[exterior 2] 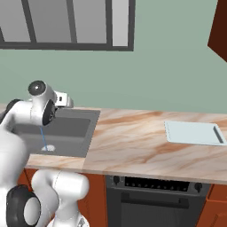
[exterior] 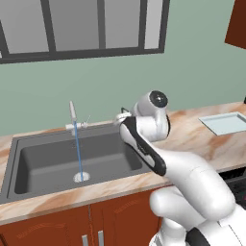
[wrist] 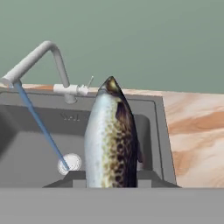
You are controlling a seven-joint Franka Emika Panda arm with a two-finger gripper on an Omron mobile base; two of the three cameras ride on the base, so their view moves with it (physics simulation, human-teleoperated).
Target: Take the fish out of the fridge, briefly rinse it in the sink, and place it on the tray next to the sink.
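1. silvery speckled fish (wrist: 110, 140) stands clamped between the gripper (wrist: 109, 175) fingers, above the sink (wrist: 39, 144), right of the water.
2. thin blue stream runs from the tap (exterior: 73, 115) to the drain (exterior: 81, 177).
3. marbled counter (exterior 2: 133, 142) surrounds the sink.
4. pale tray (exterior 2: 193, 133) lies well to the right, apart from the basin.

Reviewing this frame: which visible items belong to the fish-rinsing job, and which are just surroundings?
Job items:
fish, held in the end effector
sink
tap, running
tray

Surroundings:
window
oven
cupboards
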